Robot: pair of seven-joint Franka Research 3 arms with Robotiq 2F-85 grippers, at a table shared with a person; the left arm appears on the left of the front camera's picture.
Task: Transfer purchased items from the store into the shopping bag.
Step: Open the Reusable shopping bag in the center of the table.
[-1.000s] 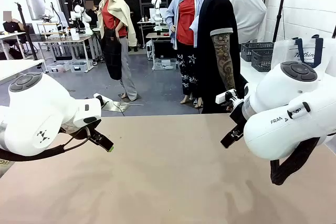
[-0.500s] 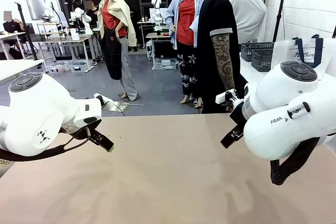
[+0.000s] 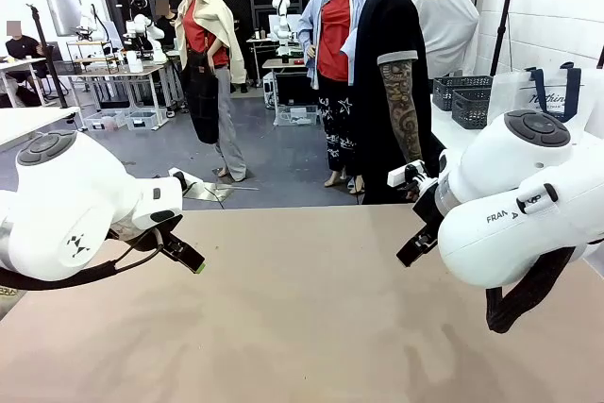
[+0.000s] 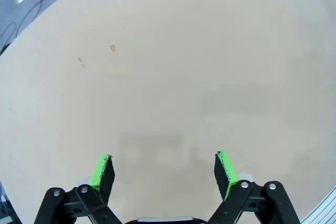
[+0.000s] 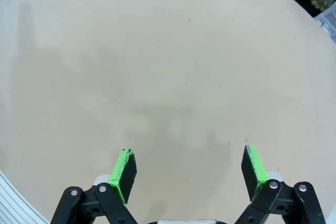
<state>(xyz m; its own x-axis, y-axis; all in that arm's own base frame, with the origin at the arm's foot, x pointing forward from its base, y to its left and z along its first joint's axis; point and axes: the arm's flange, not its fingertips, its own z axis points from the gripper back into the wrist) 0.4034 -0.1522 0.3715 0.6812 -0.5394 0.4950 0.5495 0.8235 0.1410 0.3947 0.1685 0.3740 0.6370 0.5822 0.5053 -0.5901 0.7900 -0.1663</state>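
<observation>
My left gripper [image 3: 184, 252] hangs over the left side of the tan table [image 3: 302, 309]. In the left wrist view it [image 4: 164, 169] stands open above bare tabletop, nothing between its green pads [image 4: 102, 171]. My right gripper [image 3: 411, 214] is on the right side; in the right wrist view it [image 5: 189, 167] is open too, with only table beneath. The shopping bag [image 3: 543, 92], translucent white with navy handles, stands behind my right arm at the far right. Two dark grey baskets [image 3: 464, 99] sit beside it; I cannot tell which is the store. The purchased items are out of view.
A person in a black top with a tattooed arm [image 3: 401, 106] stands at the table's far edge, right of centre. The bag and baskets rest on a white side surface [image 3: 451, 134] off the table's far right corner.
</observation>
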